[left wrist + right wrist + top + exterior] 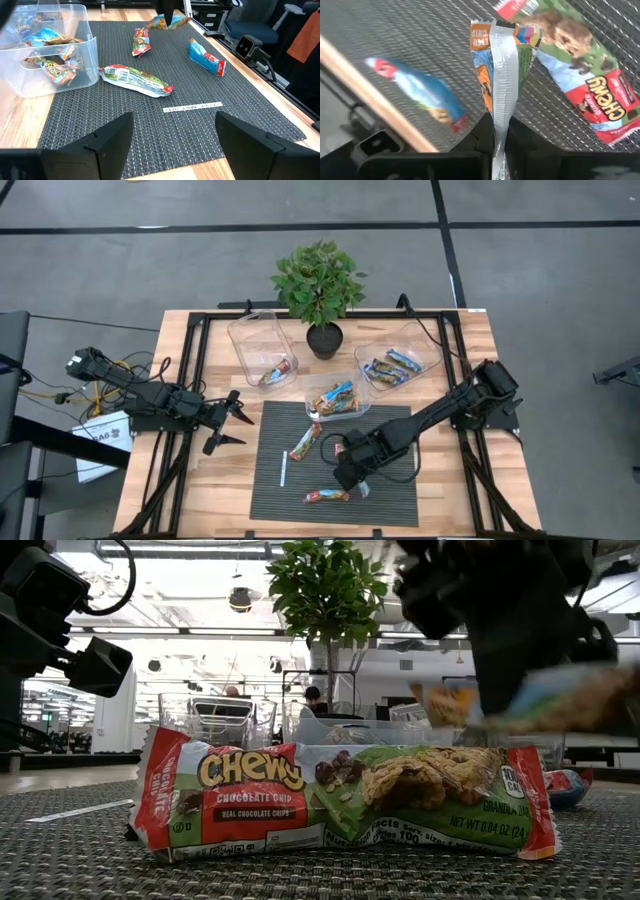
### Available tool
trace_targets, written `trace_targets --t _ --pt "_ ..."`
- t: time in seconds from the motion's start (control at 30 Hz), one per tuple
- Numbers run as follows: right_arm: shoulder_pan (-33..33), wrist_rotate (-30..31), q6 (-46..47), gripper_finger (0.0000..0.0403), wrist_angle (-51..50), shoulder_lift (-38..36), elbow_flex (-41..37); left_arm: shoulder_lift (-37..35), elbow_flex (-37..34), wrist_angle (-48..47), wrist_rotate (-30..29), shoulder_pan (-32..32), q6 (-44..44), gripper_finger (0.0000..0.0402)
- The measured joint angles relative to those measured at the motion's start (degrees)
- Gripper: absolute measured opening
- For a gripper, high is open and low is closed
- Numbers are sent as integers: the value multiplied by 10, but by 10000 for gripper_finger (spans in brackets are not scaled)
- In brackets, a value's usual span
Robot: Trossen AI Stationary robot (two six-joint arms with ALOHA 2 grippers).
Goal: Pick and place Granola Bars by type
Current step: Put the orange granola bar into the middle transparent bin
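My right gripper [345,472] is over the black mat [400,500], shut on a bar in an orange, blue and green wrapper [502,65], which also shows in the low view [540,700]. Loose bars lie flat on the mat. A red-and-green Chewy bar [340,800] lies near the front [327,496]. Another bar [305,442] lies toward the left [135,80]. A red one [141,40] lies there too. My left gripper [228,430] is open and empty over the wood left of the mat. My right gripper pinches one end of the bar [496,125] between its two fingers [520,142], with the wrapper's silver back seam facing the wrist camera. The rest of the bar sticks out past the fingertips. The bar is lifted clear of the mat [540,700].
Three clear tubs stand at the back: one [262,345] with a single bar, one [335,395] with several, one [395,360] with blue bars. A potted plant [320,285] stands behind the middle one. A thin white stick [284,472] lies on the mat's left part.
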Motion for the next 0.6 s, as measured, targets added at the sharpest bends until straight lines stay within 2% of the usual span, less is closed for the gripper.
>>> trace_targets --t 0.6 --pt "-62 4 -103 12 24 -130 0 0 0 0 0 0 0 274"
